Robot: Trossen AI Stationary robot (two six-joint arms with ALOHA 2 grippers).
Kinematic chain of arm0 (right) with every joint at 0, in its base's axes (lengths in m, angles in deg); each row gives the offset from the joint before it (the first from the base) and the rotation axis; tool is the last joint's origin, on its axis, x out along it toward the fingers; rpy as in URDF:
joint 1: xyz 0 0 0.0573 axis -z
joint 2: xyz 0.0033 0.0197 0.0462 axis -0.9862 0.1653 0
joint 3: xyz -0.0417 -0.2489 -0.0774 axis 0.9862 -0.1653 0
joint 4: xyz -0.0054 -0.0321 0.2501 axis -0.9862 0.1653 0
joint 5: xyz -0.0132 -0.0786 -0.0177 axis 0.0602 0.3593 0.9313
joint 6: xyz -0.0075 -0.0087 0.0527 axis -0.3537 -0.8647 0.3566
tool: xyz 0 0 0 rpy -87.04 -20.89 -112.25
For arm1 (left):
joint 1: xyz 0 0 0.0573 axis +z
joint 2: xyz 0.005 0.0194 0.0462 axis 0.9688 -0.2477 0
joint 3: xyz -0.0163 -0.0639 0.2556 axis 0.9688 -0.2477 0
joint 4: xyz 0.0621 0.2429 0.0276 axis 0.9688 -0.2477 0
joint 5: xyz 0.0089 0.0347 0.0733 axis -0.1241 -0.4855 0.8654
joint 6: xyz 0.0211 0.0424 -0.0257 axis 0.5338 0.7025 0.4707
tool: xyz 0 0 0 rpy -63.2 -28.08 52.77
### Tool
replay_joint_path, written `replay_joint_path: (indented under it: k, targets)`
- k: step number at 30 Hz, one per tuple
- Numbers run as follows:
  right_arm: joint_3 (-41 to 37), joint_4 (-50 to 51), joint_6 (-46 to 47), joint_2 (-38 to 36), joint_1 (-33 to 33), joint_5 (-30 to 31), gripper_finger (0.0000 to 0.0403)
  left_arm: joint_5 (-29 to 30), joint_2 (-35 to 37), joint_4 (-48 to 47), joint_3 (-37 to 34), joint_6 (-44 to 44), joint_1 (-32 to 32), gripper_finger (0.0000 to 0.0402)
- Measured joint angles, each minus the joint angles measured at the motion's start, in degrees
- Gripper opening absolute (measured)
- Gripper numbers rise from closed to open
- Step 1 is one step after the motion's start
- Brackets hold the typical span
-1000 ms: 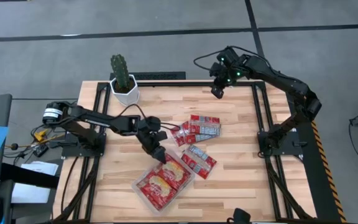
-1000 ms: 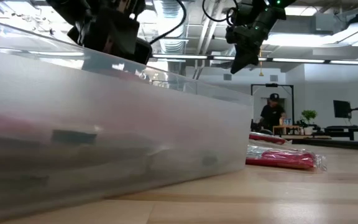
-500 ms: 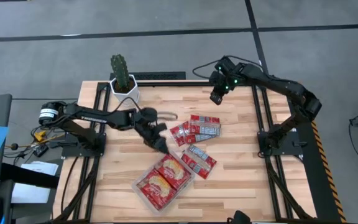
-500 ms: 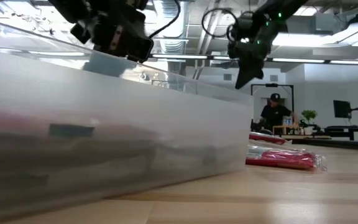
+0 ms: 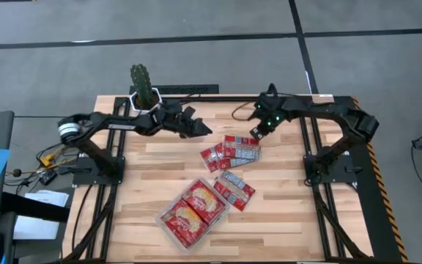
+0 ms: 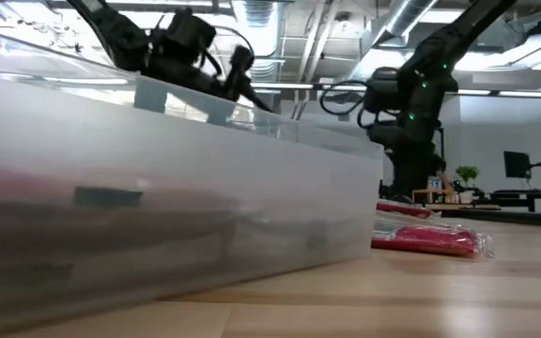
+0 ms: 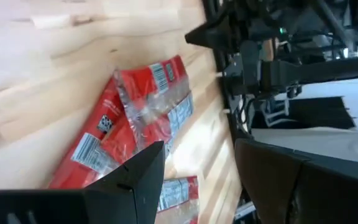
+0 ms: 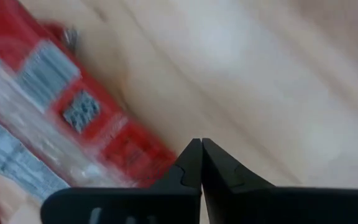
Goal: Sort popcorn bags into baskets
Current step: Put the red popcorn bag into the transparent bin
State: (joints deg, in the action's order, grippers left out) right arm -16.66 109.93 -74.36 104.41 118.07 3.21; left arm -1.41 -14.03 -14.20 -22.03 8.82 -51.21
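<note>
Several red popcorn bags lie loose mid-table, with two more nearer the near edge. Others fill the clear tray, whose wall takes up most of the low view. My left gripper hangs open over bare wood, left of the loose bags, lying roughly level and pointing toward them. My right gripper is shut, with its tips low beside the far right corner of a bag. My right gripper points its shut fingertips down next to the far right corner of the loose bags. Whether they touch the bag or the wood, I cannot tell.
A white pot with a cactus stands at the far left corner, just behind my left arm. Bare wood lies along the near and right sides. A person is in the room far beyond the table.
My left gripper has risen from the tray and swung toward the far edge, tipping from pointing down to nearly level. My right gripper has come from the far edge toward the near side and down to the loose bags. The bags have stayed put.
</note>
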Motion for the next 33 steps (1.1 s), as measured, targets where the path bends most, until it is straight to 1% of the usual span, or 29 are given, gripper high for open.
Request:
replay_joint_path:
  k: [3, 7, 9, 11, 14, 16, 19, 22, 24, 26, 30, 33]
  targets:
    - [-1.82, -0.99, 2.25, -0.02, -1.97, 0.24, 0.0020, -2.32, -5.07, 5.32, 0.00, -1.91, 0.44, 0.0183]
    - [-2.44, -0.89, 5.09, -0.02, -5.24, 3.14, 0.0022, -1.07, -11.10, 12.84, 0.07, -4.65, 0.77, 0.0183]
    - [-2.45, -1.07, 6.36, -0.02, -6.68, 4.43, 0.0025, 0.07, -13.61, 13.26, 1.16, -5.36, 0.96, 0.0183]
    - [-2.44, -1.31, 7.65, -0.04, -8.10, 4.65, 0.0027, -0.35, -16.18, 12.76, 3.25, -5.26, 1.08, 0.0183]
    - [-2.44, -1.27, 9.31, -0.04, -9.96, 5.17, 0.0026, -2.74, -19.65, 10.34, 7.41, -4.42, 1.05, 0.0183]
    - [-2.44, -1.63, 10.01, -0.07, -11.04, 6.02, 0.0022, -4.11, -21.53, 7.09, 11.05, -2.91, 1.02, 0.0183]
    - [-2.44, -3.71, 10.35, -0.07, -12.18, 5.99, 0.0018, -4.42, -23.18, -1.61, 16.39, 0.42, 0.94, 0.0183]
    - [-2.44, -5.55, 11.50, -0.07, -13.24, 5.99, 0.0019, -2.18, -23.99, -10.62, 20.37, 4.14, 0.89, 0.0183]
    - [-2.44, -6.83, 11.59, -0.07, -13.87, 5.95, 0.0024, -0.80, -24.04, -13.98, 21.56, 5.08, 0.92, 0.0183]
    - [-2.44, -7.87, 11.69, -0.02, -14.40, 5.91, 0.0028, 0.30, -24.04, -15.24, 22.10, 5.19, 0.89, 0.0183]
    - [-2.44, -8.09, 11.68, 0.00, -14.39, 5.77, 0.0028, -0.91, -24.02, -19.15, 22.12, 6.29, 0.96, 0.0183]
    - [-2.44, -8.45, 11.46, 0.00, -14.32, 5.81, 0.0022, -1.11, -24.27, -20.14, 22.12, 5.61, 0.60, 0.0183]
